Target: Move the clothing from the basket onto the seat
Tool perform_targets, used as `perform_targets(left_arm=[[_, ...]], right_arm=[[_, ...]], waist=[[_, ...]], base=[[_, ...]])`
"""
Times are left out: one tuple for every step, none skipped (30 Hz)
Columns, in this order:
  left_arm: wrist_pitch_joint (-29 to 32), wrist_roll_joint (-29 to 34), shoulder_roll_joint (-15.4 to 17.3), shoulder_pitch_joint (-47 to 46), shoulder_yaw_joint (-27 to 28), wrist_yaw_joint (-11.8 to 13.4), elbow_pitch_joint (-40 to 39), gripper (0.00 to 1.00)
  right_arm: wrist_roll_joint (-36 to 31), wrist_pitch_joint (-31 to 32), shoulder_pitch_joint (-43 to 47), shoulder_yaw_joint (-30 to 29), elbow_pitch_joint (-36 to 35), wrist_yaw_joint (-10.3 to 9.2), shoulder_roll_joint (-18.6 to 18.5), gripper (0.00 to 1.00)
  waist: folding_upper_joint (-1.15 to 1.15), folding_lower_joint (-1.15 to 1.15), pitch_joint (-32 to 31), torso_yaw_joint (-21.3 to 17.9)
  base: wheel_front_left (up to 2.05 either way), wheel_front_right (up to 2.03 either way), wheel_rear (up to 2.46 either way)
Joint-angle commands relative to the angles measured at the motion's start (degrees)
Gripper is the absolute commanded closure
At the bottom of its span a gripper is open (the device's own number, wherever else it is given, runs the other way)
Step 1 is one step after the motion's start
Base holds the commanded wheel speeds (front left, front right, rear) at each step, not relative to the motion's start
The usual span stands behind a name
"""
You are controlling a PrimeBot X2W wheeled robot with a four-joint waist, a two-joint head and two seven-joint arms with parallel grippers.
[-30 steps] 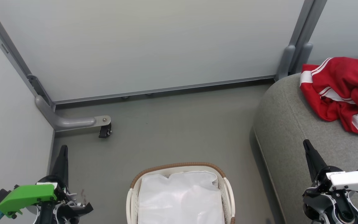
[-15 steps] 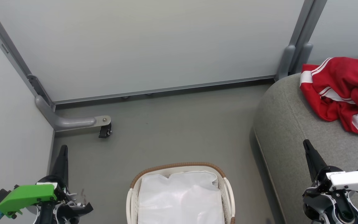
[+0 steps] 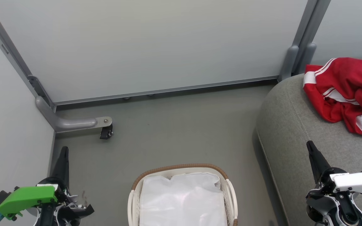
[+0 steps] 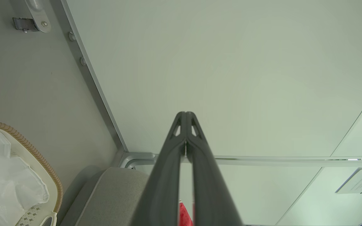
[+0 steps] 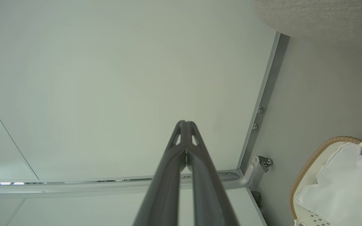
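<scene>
Red clothing point(image 3: 350, 91) with white stripes lies crumpled on the grey seat point(image 3: 294, 131) at the right of the head view. The white basket point(image 3: 181, 168) with a brown woven rim stands on the floor at the bottom centre, showing just its white liner point(image 3: 182, 201). My left gripper point(image 3: 64, 151) is at the lower left, shut and holding nothing, well left of the basket. My right gripper point(image 3: 309, 146) is at the lower right over the seat's edge, also shut and empty. Each wrist view shows its own fingers pressed together, left gripper point(image 4: 185, 113) and right gripper point(image 5: 185, 122). A sliver of red clothing point(image 4: 184, 216) peeks between the left fingers.
Pale partition panels point(image 3: 156, 44) close off the back and left. A grey partition foot with a black caster point(image 3: 106, 131) juts onto the floor at the left. Grey floor point(image 3: 181, 131) lies between the basket, the panels and the seat.
</scene>
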Motion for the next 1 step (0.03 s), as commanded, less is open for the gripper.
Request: perform_targets(left_arm=[[0.29,-0.09,0.3,-0.59,0.13,-0.28,-0.08,1.0]], right_arm=[[0.18,0.16,-0.43,-0.13,-0.17,0.0,-0.34,1.0]], waist=[[0.0,0.0,0.0,0.0]], base=[[0.0,0.0,0.0]])
